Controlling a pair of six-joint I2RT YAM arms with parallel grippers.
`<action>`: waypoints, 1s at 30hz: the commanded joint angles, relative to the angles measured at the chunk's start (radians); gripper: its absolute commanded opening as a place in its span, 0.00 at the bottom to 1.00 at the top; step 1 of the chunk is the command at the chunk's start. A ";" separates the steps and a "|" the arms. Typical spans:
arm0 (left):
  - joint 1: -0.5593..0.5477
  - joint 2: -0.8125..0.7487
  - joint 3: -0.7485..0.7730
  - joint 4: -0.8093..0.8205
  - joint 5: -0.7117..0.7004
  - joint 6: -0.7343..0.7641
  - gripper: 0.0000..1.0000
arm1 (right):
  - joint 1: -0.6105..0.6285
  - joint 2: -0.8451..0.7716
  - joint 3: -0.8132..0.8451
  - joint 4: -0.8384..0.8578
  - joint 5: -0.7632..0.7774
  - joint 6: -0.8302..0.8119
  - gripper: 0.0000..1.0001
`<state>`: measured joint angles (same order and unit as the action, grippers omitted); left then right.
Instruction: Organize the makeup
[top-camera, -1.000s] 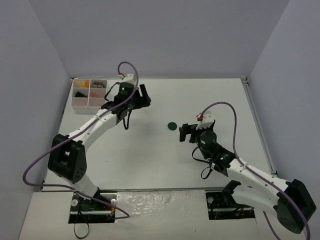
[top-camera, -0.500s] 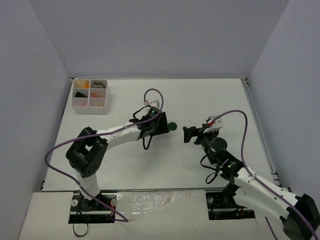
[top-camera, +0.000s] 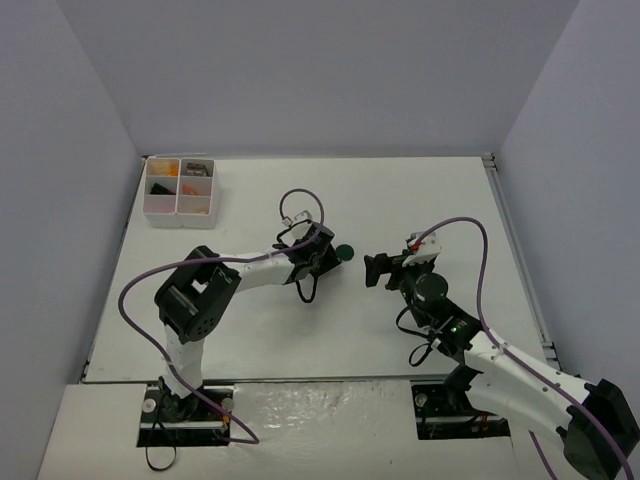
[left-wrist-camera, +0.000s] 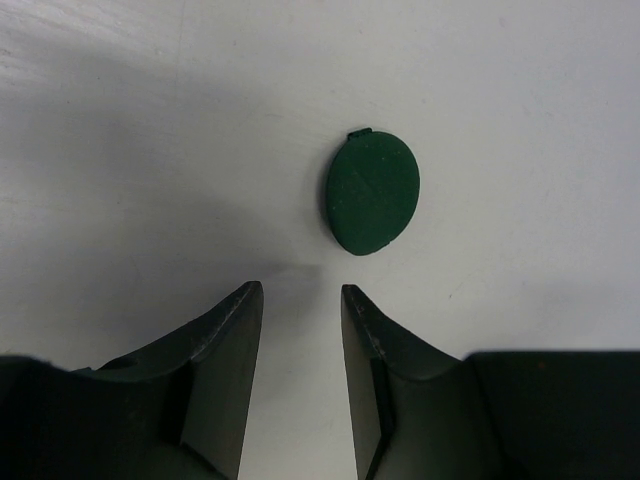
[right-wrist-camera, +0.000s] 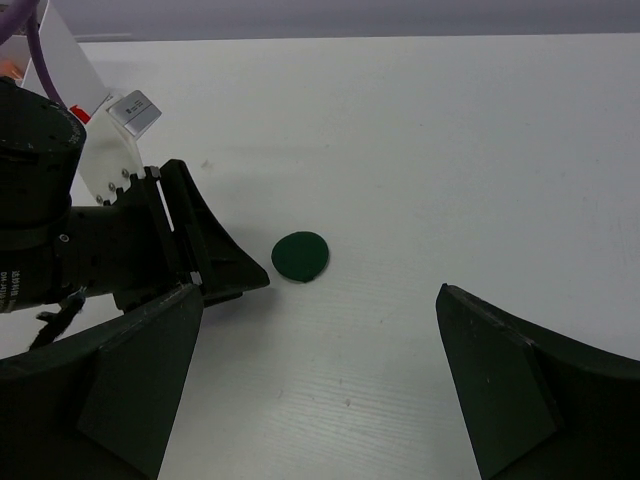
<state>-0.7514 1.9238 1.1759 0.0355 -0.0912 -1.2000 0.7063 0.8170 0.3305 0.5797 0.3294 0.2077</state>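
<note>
Lying flat on the white desk (top-camera: 260, 320), the dark-green round compact (left-wrist-camera: 372, 194) sits just ahead of the left hand (left-wrist-camera: 300, 292), a little off its centre line. That hand is part-open and holds nothing, while the right hand (right-wrist-camera: 318, 300) — spread wide, also empty — is farther off.

Overhead camera looks down; both wrist cameras closely share the compact (left-wrist-camera: 371, 195).

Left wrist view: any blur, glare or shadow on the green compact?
Left wrist: green compact sharp, no glare; a soft shadow falls on the table left of it, ahead of the left hand. Right wrist: compact small but clear; the right hand looms dark and featureless.
</note>
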 joint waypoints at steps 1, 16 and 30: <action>-0.009 0.001 0.081 0.099 -0.050 -0.092 0.34 | -0.005 0.001 0.033 0.083 0.008 -0.008 1.00; -0.009 0.064 0.101 0.141 -0.064 -0.147 0.33 | -0.004 0.000 0.035 0.080 0.002 -0.010 1.00; -0.009 0.092 0.079 0.166 -0.067 -0.185 0.07 | -0.004 0.000 0.036 0.080 0.002 -0.011 1.00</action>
<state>-0.7536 2.0351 1.2320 0.1701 -0.1340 -1.3682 0.7063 0.8169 0.3305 0.5793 0.3283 0.2052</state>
